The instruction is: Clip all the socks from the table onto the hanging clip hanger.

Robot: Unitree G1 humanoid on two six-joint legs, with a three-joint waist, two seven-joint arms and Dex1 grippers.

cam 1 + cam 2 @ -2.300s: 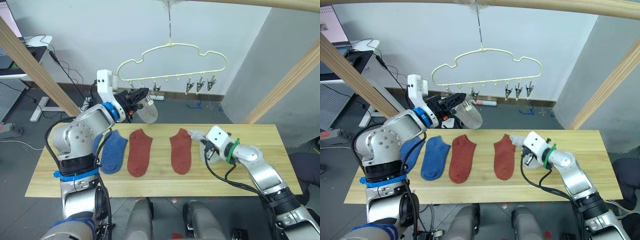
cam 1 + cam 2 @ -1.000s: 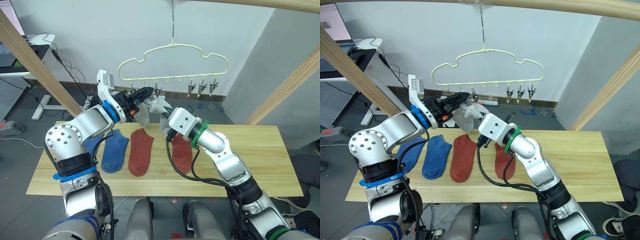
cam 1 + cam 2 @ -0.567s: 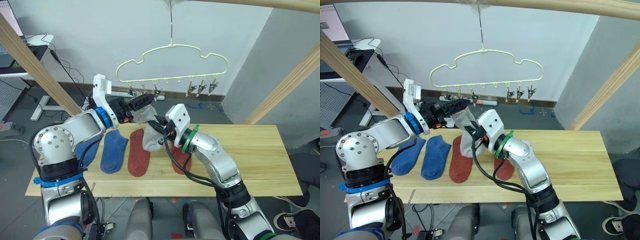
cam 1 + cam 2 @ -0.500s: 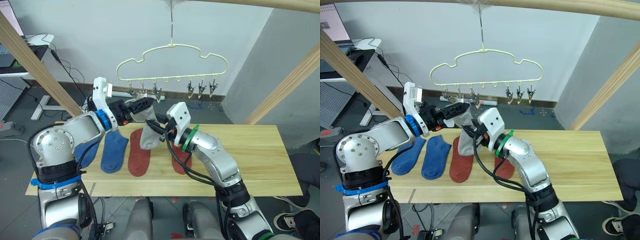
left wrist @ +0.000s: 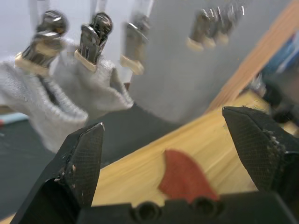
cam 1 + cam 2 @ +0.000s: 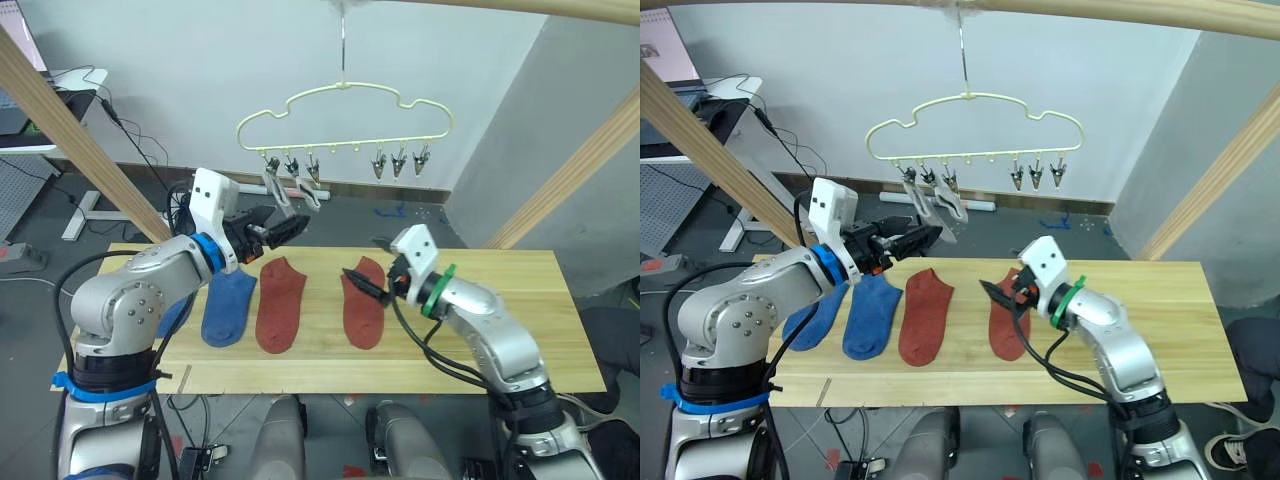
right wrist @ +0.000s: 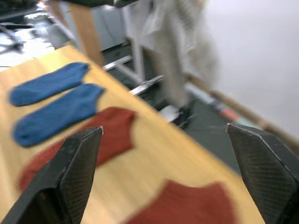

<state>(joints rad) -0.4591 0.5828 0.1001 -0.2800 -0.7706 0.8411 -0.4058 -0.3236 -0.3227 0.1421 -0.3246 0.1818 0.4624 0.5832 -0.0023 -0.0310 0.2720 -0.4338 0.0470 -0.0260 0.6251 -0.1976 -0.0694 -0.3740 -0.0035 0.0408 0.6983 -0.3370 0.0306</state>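
With two light grey socks (image 6: 290, 192) already pinned on the leftmost clips of the clip hanger (image 6: 345, 97), the step in hand is judged to be the fetching of the next sock. Four socks are seen flat on the counter (image 6: 500, 320): two blue socks (image 6: 228, 303) toward the left end and two rust-red socks (image 6: 281, 303) nearer the middle. The left gripper (image 6: 283, 226) is held raised just below the hung grey socks, its jaws spread wide and gripping nothing. The right gripper (image 6: 360, 281) is held well above the counter near the upper part of the right-hand rust-red sock (image 6: 364, 302), its jaws likewise parted and empty; the knit is not touched. For the next move, a rise of the right gripper away from that sock is called for, its jaws still open and empty, so that the sock is left on the counter.
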